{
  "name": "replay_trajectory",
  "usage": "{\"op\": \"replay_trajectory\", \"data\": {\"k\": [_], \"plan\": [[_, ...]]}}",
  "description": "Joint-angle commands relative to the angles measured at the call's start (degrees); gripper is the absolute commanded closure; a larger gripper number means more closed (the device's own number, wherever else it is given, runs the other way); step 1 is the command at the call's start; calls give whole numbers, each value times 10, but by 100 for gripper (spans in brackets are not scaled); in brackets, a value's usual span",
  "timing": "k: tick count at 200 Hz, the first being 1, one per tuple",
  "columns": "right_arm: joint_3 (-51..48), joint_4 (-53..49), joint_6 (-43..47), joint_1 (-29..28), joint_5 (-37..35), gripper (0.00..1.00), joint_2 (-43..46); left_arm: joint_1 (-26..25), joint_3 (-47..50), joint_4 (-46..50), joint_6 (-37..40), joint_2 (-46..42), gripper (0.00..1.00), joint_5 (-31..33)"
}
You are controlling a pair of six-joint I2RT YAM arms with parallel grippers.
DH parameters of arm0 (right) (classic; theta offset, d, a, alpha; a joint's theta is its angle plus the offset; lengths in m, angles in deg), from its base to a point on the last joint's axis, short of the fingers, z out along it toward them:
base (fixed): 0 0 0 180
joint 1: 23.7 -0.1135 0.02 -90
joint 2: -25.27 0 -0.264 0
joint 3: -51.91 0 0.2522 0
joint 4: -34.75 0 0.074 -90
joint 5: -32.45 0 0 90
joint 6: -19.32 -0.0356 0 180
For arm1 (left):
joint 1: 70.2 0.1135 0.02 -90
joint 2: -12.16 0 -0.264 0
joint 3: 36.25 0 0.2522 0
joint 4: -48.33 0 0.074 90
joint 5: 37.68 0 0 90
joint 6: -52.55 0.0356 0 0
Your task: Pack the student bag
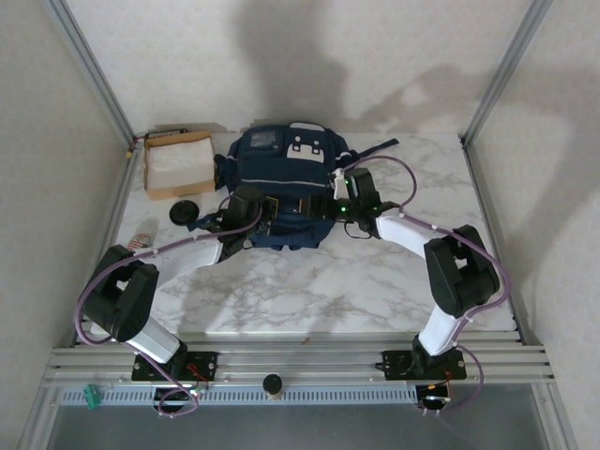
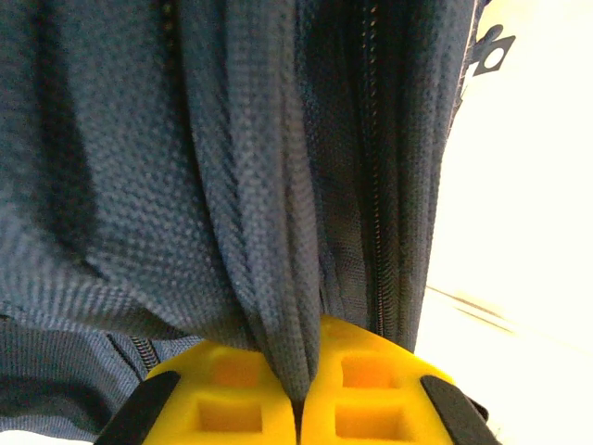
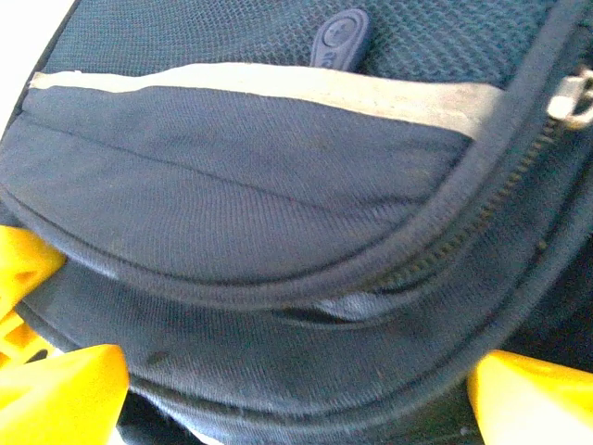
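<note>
Two arms in, both reaching fwd over the white-grey marble table [image 1: 309, 291] and meeting at the student bag [image 1: 286, 178]. That's the big navy blue fabric backpack, white patches up top, pale stripe across the front pocket, sitting far-centre on the table.

Left arm: elbow folded low at the near-left, white forearm angling up and in twd the bag's near-left edge. The left gripper [image 1: 265, 214] is right at that edge. Wrist cam has its yellow pads [image 2: 232, 399] clenched together w/ a fold of navy fabric pinched btwn them, zip lines running alongside.

Right arm: elbow bent out to the right, forearm slanting in to the bag's near-right side, green light lit at the wrist. The right gripper [image 3: 296, 408] is released, yellow fingers [image 3: 60, 394] spread wide, one each side of the front pocket, grasping nothing. Can't tell if they touch the cloth.

A shallow brown cardboard box [image 1: 178, 164], white inside, sits just left of the bag. A small black round object [image 1: 183, 212] lies near it, on the nearer side.
</note>
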Motion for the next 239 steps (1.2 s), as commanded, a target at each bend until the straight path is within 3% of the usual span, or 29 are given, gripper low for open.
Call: {"op": "replay_trajectory", "data": {"k": [1,43,106,138,165,202,239], "plan": [[50,-7,28,-11,10,1,-15,-11,-34,4,35,-28,100,9],[82,5,63,-21,20,1,20,-23,-34,56,103,-43,100,14],[-9,98,152,-80,32,4,114,-21,-23,76,147,-84,100,-3],[-5,58,191,-100,32,29,97,-12,13,23,114,-113,100,-23],[-22,49,250,-115,26,48,104,-3,2,39,124,-120,100,-24],[-6,21,297,-144,25,47,76,1,1,44,127,-130,100,-19],[13,-4,348,-166,4,31,49,3,-5,41,132,-127,100,-19]]}}
